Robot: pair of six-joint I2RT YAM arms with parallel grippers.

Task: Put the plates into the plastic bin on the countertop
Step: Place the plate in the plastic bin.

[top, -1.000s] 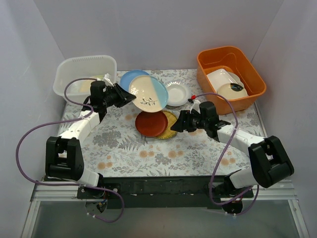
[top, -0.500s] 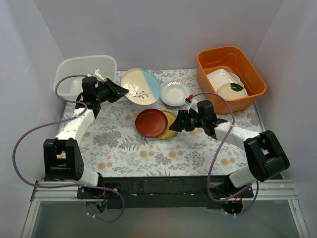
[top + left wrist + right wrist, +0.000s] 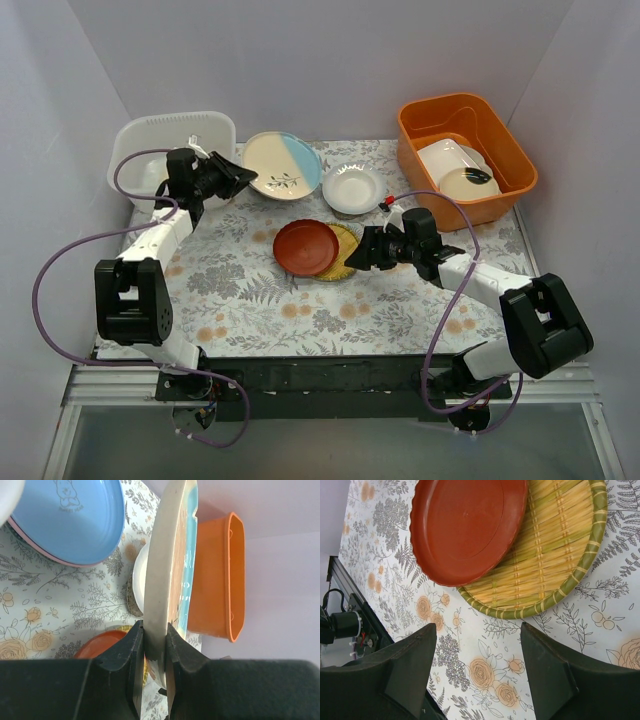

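My left gripper point(image 3: 236, 179) is shut on the rim of the half cream, half pale blue plate point(image 3: 283, 165), holding it in the air just right of the plastic bin point(image 3: 170, 148). In the left wrist view the plate's edge point(image 3: 165, 565) is clamped between both fingers of the left gripper point(image 3: 155, 645), above a blue plate point(image 3: 70, 520) lying on the countertop point(image 3: 250, 290). The red plate point(image 3: 305, 247) rests partly on the yellow woven plate point(image 3: 343, 252). My right gripper point(image 3: 480, 665) stands open over bare countertop just short of the yellow plate's rim point(image 3: 555, 565). A small white scalloped plate point(image 3: 352, 188) lies behind them.
The orange tub point(image 3: 465, 155) at the back right holds a white rectangular dish point(image 3: 445, 157) and a cream dish with a black blob point(image 3: 470, 181). White walls close in the back and both sides. Purple cables loop beside both arms.
The left gripper has carried the cream and blue plate back and left, nearer the bin, covering the blue plate. The right gripper has shifted only slightly and stays open by the yellow plate.
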